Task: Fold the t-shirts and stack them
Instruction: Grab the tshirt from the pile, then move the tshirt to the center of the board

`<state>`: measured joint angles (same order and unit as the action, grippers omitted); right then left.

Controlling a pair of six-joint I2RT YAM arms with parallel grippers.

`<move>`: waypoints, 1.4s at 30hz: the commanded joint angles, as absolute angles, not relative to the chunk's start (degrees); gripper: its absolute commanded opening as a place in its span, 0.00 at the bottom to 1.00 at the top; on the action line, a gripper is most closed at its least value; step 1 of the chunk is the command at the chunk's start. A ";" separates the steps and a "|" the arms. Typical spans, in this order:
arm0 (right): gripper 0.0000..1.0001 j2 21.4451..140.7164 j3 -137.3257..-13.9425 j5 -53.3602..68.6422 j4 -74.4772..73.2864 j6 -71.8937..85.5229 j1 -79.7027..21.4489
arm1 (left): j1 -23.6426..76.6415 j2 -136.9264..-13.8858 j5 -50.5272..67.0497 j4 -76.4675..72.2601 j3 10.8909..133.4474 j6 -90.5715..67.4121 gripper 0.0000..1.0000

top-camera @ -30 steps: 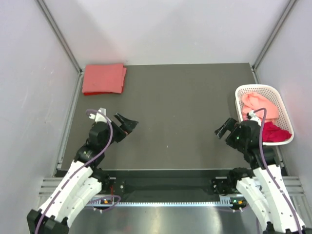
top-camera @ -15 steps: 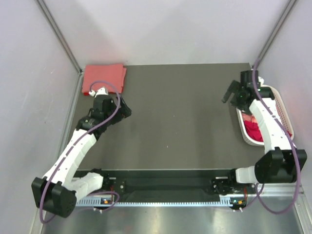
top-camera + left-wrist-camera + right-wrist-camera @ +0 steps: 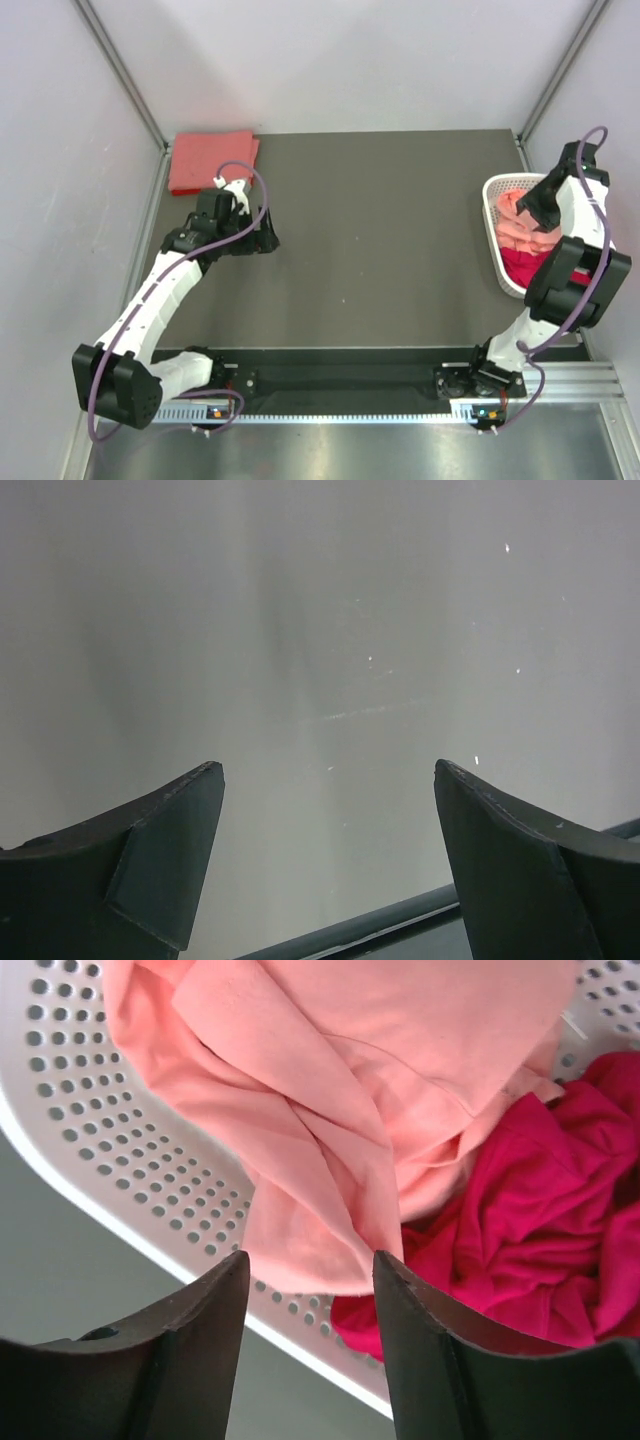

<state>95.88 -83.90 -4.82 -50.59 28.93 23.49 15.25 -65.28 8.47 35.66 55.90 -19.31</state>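
Right jaws half-narrowed astride pink tee [image 3: 330,1110] fold, grip unclear; basket [image 3: 120,1160] at 3 o'clock. Best pinch deep, lift straight. Left jaws wide, empty.

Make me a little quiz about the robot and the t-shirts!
1. True or false: the folded coral-red t-shirt lies inside the white basket.
2. How many t-shirts are in the basket? A one, B two, C three.
3. Fill in: the right gripper hangs over the ____.
Key: 1 false, it lies on the table, far left corner; 2 B, the salmon-pink t-shirt and the magenta t-shirt; 3 basket.
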 commanded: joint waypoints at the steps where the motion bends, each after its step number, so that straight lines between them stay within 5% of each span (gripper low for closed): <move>1: 0.54 98.78 -84.20 -3.35 -46.85 28.21 23.82 | 15.55 -66.00 10.81 36.38 58.62 -15.03 0.90; 4: 0.54 101.33 -84.29 -4.12 -46.50 28.56 23.56 | 16.17 -66.71 10.72 37.35 59.94 -13.89 0.90; 7: 0.25 102.74 -86.74 -4.56 -46.14 27.08 23.47 | 16.09 -66.71 11.25 37.62 60.47 -13.80 0.88; 10: 0.25 103.71 -88.68 -5.36 -45.97 26.46 23.20 | 16.17 -66.80 12.39 37.44 60.38 -14.15 0.85; 12: 0.01 105.46 -89.73 -5.89 -46.58 25.84 23.20 | 16.17 -67.23 13.36 37.00 60.82 -14.41 0.80; 19: 0.00 102.66 -107.10 -16.50 -52.19 22.16 14.34 | 16.17 -68.73 13.27 36.83 63.89 -15.55 0.62; 23: 0.00 102.40 -131.68 -20.30 -59.50 20.74 5.20 | 16.08 -70.13 14.67 36.39 66.00 -17.84 0.60; 25: 0.00 100.21 -134.46 -18.91 -56.63 20.57 -1.64 | 16.08 -70.49 15.12 36.04 67.32 -18.54 0.60; 31: 0.00 92.20 -128.85 -9.87 -50.27 21.79 -21.34 | 15.82 -68.65 13.36 35.77 69.78 -21.53 0.67; 37: 0.00 82.20 -107.70 -0.02 -47.73 26.63 -31.37 | 15.73 -61.80 8.80 35.94 69.09 -24.08 0.75; 39: 0.12 77.80 -97.33 5.86 -47.11 27.42 -33.12 | 15.73 -59.08 7.82 37.00 68.12 -25.75 0.78; 40: 0.23 76.48 -93.81 10.94 -46.50 27.94 -33.83 | 15.73 -58.28 7.82 37.35 67.59 -26.36 0.82; 41: 0.48 73.94 -87.60 12.03 -46.67 28.56 -34.27 | 15.73 -57.75 8.00 38.22 66.98 -27.76 0.86; 42: 0.55 72.44 -84.67 12.13 -46.93 29.96 -34.71 | 15.73 -56.96 8.26 38.75 65.93 -28.56 0.87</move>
